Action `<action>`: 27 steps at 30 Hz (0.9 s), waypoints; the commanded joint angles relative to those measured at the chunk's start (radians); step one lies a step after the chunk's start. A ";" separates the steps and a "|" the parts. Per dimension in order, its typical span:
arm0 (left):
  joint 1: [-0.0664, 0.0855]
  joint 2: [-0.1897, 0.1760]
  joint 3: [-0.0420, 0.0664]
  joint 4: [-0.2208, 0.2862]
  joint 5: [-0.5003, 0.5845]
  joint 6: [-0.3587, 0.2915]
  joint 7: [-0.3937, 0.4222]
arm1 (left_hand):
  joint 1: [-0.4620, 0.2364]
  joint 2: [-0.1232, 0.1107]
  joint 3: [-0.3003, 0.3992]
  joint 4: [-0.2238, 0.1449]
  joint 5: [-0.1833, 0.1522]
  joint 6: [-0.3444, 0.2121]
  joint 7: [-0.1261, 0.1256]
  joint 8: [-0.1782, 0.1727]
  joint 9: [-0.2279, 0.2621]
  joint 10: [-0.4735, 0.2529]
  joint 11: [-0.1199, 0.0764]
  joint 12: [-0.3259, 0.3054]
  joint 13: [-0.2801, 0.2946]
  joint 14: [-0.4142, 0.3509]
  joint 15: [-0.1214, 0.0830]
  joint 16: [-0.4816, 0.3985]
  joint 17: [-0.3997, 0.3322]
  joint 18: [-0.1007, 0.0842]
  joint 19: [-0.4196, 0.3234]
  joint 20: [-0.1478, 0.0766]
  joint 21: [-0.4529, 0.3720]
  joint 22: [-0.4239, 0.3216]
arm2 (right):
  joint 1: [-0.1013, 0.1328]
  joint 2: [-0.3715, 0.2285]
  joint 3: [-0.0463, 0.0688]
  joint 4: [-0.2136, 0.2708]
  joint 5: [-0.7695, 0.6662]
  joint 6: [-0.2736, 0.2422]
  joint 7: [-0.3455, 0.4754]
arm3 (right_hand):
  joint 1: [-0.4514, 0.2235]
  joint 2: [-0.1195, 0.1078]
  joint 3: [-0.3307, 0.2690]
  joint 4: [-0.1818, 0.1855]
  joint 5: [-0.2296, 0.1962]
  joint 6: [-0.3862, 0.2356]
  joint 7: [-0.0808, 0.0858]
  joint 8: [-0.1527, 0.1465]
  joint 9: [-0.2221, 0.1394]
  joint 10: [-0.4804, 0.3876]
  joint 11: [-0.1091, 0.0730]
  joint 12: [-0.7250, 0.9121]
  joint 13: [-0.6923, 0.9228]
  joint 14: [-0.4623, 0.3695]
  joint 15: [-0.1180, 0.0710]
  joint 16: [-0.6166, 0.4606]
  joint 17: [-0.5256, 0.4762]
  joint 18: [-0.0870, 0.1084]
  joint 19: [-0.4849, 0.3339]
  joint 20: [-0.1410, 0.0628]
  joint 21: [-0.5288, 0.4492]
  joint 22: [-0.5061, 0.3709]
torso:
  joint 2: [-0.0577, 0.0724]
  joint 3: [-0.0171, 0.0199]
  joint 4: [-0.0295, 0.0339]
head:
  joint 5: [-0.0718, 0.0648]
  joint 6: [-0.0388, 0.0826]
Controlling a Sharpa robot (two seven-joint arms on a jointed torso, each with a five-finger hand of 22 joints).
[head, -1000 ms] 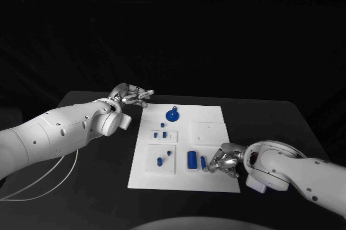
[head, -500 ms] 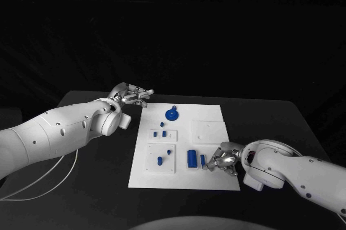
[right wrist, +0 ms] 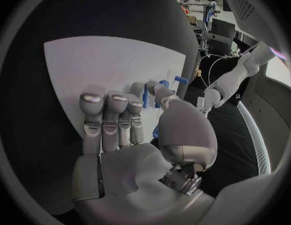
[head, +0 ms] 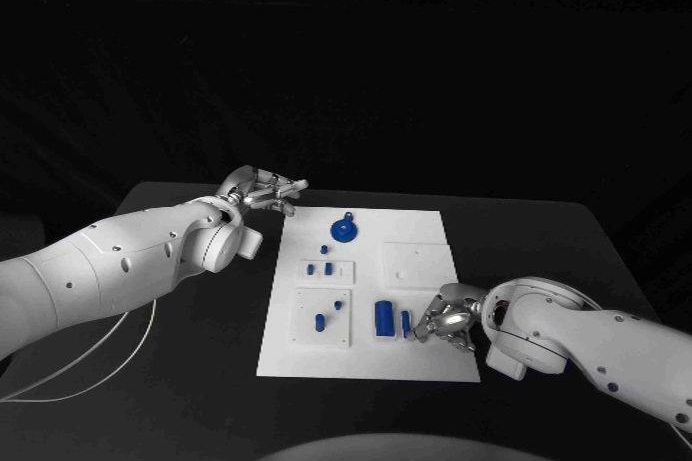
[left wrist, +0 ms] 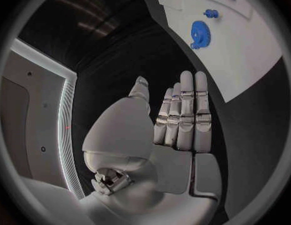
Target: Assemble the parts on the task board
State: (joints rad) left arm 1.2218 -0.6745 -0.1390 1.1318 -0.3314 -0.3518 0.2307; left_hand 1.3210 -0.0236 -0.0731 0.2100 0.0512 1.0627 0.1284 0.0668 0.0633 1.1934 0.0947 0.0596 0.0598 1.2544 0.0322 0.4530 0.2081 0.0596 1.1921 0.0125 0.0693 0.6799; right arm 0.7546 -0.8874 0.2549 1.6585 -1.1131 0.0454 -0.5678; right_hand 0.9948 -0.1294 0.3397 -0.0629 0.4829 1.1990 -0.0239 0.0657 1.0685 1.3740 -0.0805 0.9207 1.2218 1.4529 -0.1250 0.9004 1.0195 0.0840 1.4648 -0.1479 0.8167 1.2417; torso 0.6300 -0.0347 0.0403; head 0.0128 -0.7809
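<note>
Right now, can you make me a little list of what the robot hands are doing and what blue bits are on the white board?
Board: white task board on the black table.
Left hand: left hand beside the board's far left corner, fingers apart, holding nothing.
Right hand: right hand over the board's near right part, by the thin blue peg; whether it grips it, cannot tell.
Blue parts: round gear at the far end, wide block near the peg, small pegs in the left plates.

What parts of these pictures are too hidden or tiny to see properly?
- Head view: the right robot hand's fingertips look too tiny beside the thin blue piece, so a grip can't be judged.
- Right wrist view: the fingers hide most blue pieces.
- Head view: the small pieces on the white board are too tiny to tell shapes.
</note>
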 commanded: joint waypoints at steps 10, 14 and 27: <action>-0.003 0.003 0.001 0.000 0.037 0.012 0.006 | -0.007 -0.010 0.002 0.008 -0.004 -0.007 -0.001 -0.001 0.002 -0.009 -0.001 0.003 0.002 0.007 0.002 -0.006 0.001 -0.013 0.008 -0.002 0.004 -0.002 | -0.008 -0.017 0.007 -0.003 0.026 -0.042 0.057 | 0.048 0.063 -0.418 0.095 0.063 -0.026 0.019 -0.001 -0.022 -0.006 0.012 -0.010 -0.003 0.001 0.006 -0.015 -0.010 -0.004 0.054 0.007 -0.020 -0.010 | -0.002 -0.0002 -0.0003 | -0.006 0.017; -0.003 0.003 0.001 -0.003 0.093 0.012 0.004 | -0.005 -0.017 0.004 0.004 -0.004 -0.004 -0.002 -0.001 0.002 -0.006 -0.001 0.003 0.002 0.008 0.002 -0.005 0.001 -0.013 0.009 -0.002 0.005 -0.001 | -0.003 -0.019 0.032 -0.019 0.049 -0.063 0.096 | 0.065 0.081 -0.505 0.106 0.069 -0.045 0.030 -0.002 -0.072 -0.014 0.018 -0.017 -0.007 0.002 0.010 -0.016 -0.009 0.005 0.055 0.011 -0.023 -0.012 | -0.003 -0.0017 -0.0011 | -0.009 0.033; -0.003 0.012 0.001 -0.047 0.202 -0.026 0.031 | 0.013 -0.006 0.011 -0.033 -0.003 0.001 -0.003 -0.001 0.001 0.001 -0.003 0.003 0.002 0.001 0.003 -0.006 0.001 -0.014 0.004 -0.001 0.002 -0.002 | 0.131 0.079 0.055 -0.304 0.286 -0.225 0.438 | 0.163 0.157 -0.536 0.082 0.104 -0.088 0.053 -0.002 -0.288 -0.098 0.033 -0.243 -0.162 -0.025 0.023 -0.109 -0.080 0.018 0.038 0.025 -0.142 -0.060 | -0.028 -0.0110 -0.0045 | -0.033 0.133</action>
State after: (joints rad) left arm 1.2213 -0.6665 -0.1390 1.0915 -0.1891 -0.3576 0.2348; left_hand 1.3238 -0.0288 -0.0631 0.1806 0.0512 1.0627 0.1284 0.0668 0.0633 1.1934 0.0947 0.0596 0.0606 1.2544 0.0323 0.4520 0.2089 0.0601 1.1957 0.0089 0.0693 0.6788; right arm 0.8774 -0.8203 0.3089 1.3834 -0.9443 -0.1012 -0.3178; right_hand 1.1467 0.0226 -0.1980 0.0275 0.5929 1.1191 0.0264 0.0603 0.7863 1.2912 -0.0487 0.7275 1.0934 1.4357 -0.1013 0.8003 0.9472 0.0840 1.4670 -0.1315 0.6909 1.1893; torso 0.6122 -0.0435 0.0369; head -0.0179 -0.6708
